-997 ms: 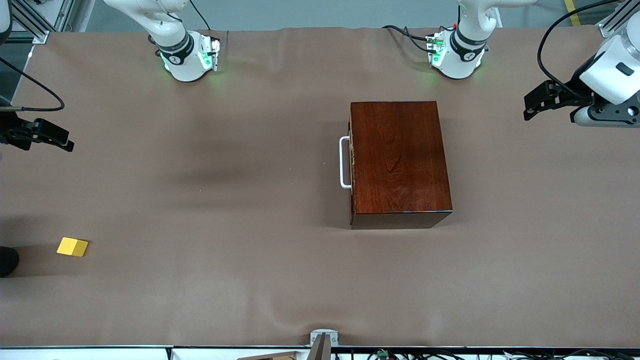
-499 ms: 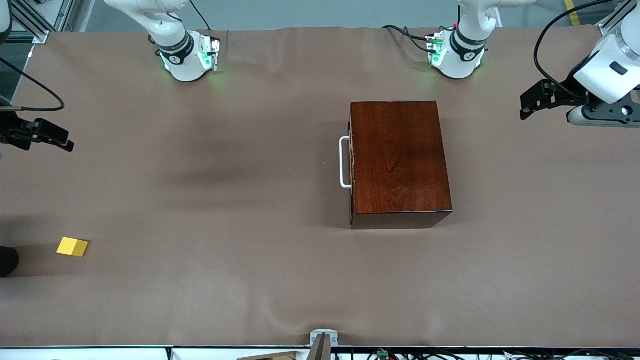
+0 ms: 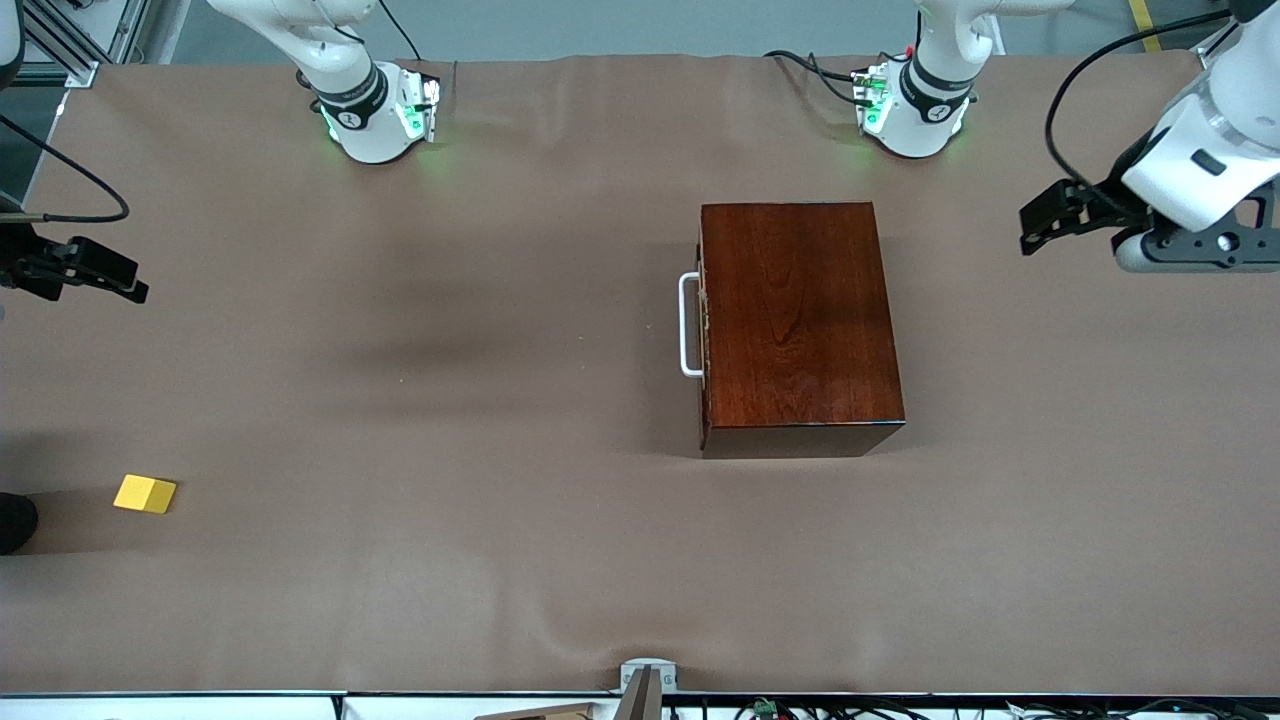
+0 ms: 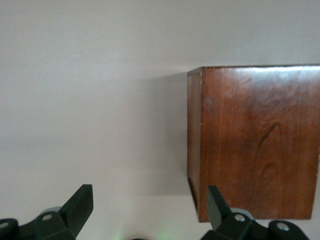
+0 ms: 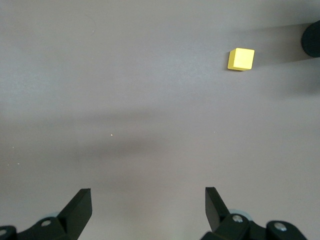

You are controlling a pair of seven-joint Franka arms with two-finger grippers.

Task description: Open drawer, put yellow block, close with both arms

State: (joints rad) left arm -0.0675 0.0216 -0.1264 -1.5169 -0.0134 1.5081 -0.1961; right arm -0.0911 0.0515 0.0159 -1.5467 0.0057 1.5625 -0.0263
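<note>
Two pincers hang over the bench, both spread wide and holding nothing. The left pincer is up in the air at the left arm's end of the bench, apart from the mahogany box, its fingers parted with the box's corner showing between them. The right pincer waits over the right arm's end, fingers just as wide. The drawer sits shut in the box, its white handle facing the right arm's end. The yellow block lies well apart from the box, nearer the front camera, toward the right arm's end.
</note>
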